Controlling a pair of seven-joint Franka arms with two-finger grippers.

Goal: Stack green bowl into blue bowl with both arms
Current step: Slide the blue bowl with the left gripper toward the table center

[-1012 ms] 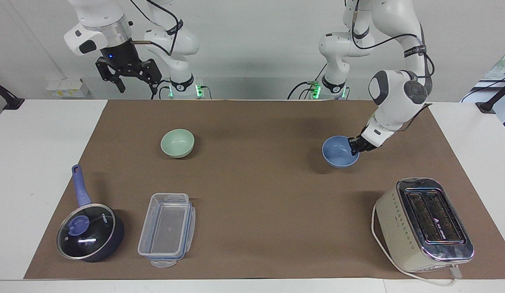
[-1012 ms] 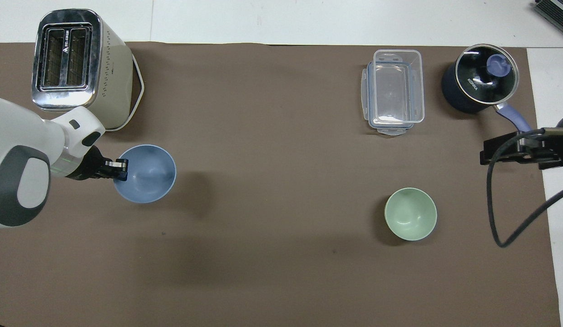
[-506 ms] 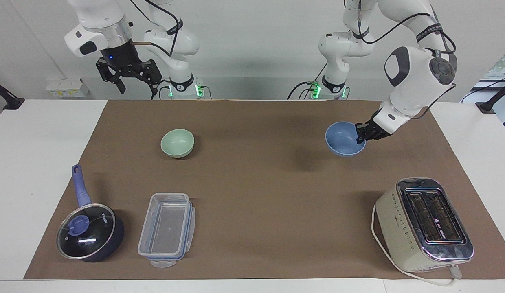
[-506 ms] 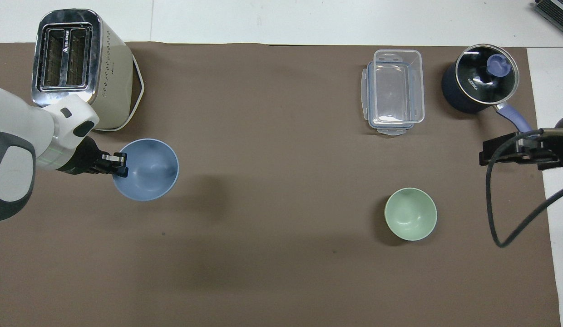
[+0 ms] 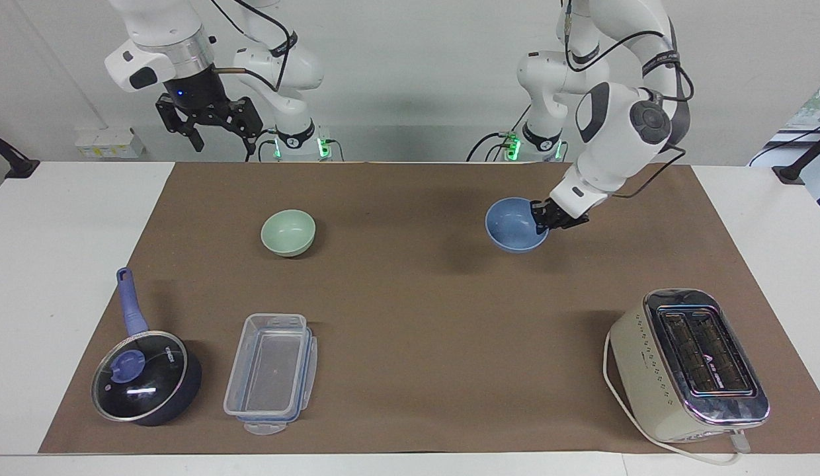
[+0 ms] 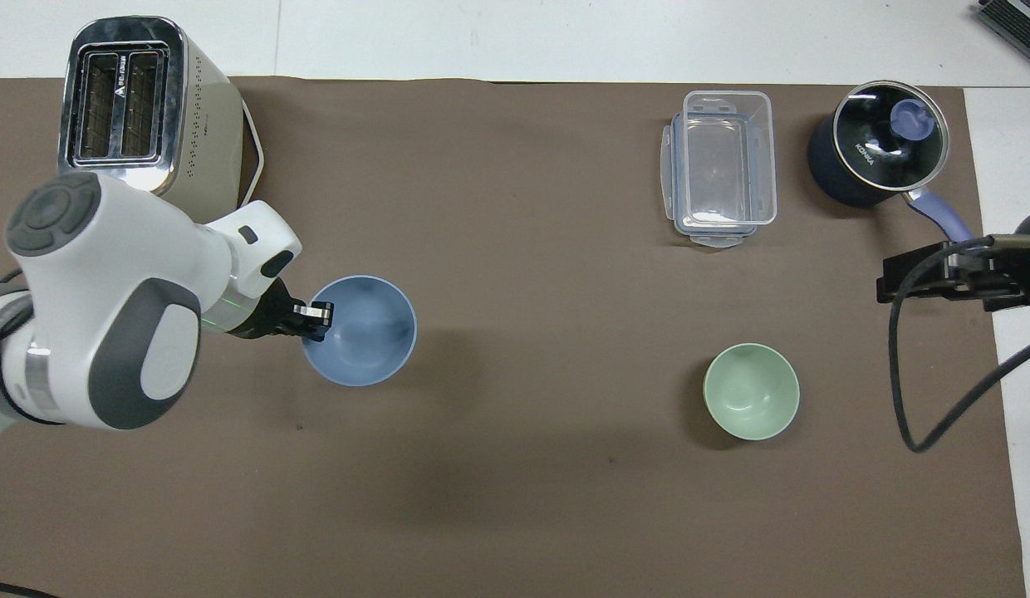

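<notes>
Blue bowl (image 5: 514,226), smooth, round, rim pinched by left gripper (image 5: 541,223), airborne in both views; right gripper (image 5: 208,129) spread, waiting.

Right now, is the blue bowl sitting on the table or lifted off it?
Lifted. The left pincer grips the blue bowl by its rim, and its shadow lies apart from it on the mat.

Blue bowl (image 5: 516,225): plain periwinkle blue. Green bowl (image 5: 288,232): plain pale mint green. Mat (image 5: 410,317): uniform brown, on a white table (image 5: 59,264). Pot (image 5: 147,377): dark navy body, glass lid, lavender-blue knob and handle. Container (image 5: 271,373): clear plastic, blue seal. Toaster (image 5: 688,363): cream sides dotted in rows, chrome top. Arms: white, grey caps; left gripper (image 5: 541,223) and right gripper (image 5: 208,125) black.
</notes>
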